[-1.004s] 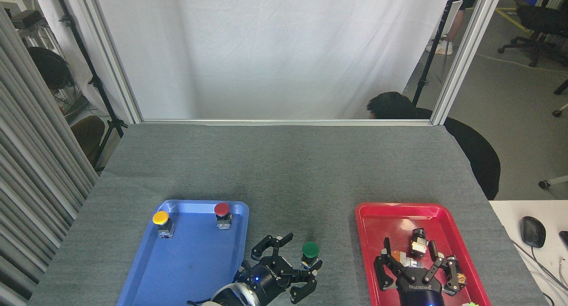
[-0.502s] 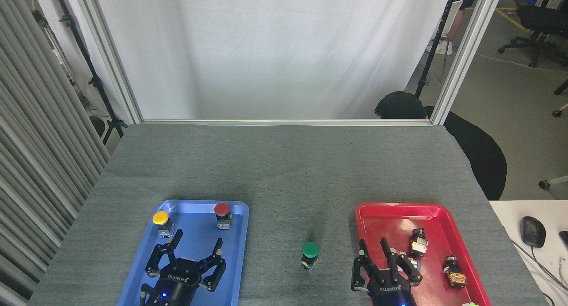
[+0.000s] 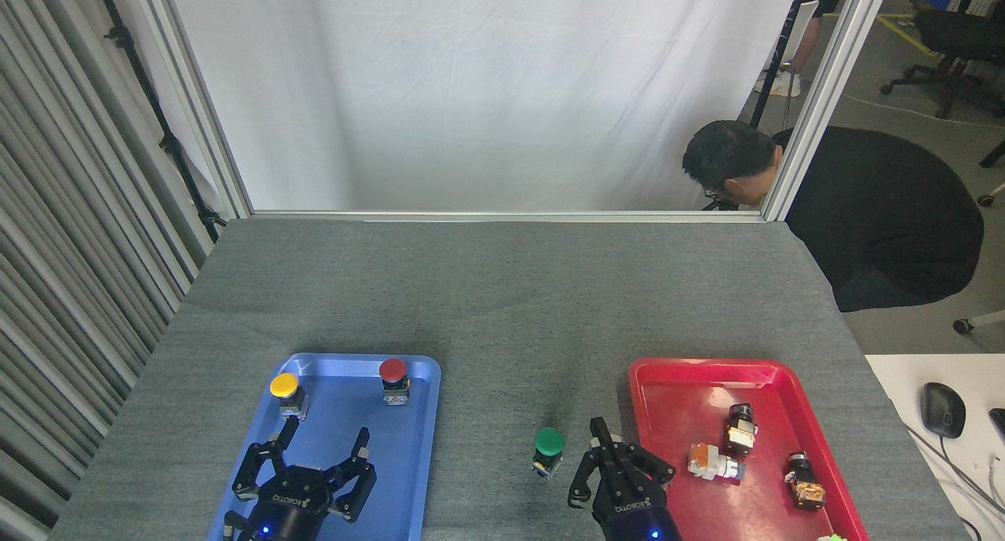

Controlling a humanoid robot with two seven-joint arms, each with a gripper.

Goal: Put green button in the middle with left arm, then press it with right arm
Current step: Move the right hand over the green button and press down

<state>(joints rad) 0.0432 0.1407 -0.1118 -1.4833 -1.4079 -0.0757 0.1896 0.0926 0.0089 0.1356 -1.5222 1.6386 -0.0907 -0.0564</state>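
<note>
The small push button with a round green cap and a short grey-silver base (image 3: 548,450) stands upright on the bare grey felt-like cloth of the surface (image 3: 502,305), in the stretch between the two trays. Nothing holds it.

The left black two-finger claw with a blue light (image 3: 308,461) hangs over the near part of the flat blue plastic tray (image 3: 408,478). Its fingers are spread wide apart and there is nothing between them. It is well apart from the green button.

The right black two-finger claw with a blue light (image 3: 608,456) is just beside the green button, on its right side, above the cloth at the left rim of the flat red plastic tray (image 3: 675,372). Its fingers are drawn together into a narrow tip and they grip nothing. I cannot tell if the tip touches the button; a thin strip of cloth seems to show between them.

In the far part of the blue tray stand a button with a yellow cap (image 3: 286,392) and a button with a red cap (image 3: 393,378), both upright and apart from each other.

In the red tray lie three small parts: a white and orange one (image 3: 710,462), a black one (image 3: 740,427) and a dark one with a brown end (image 3: 802,480)
</note>
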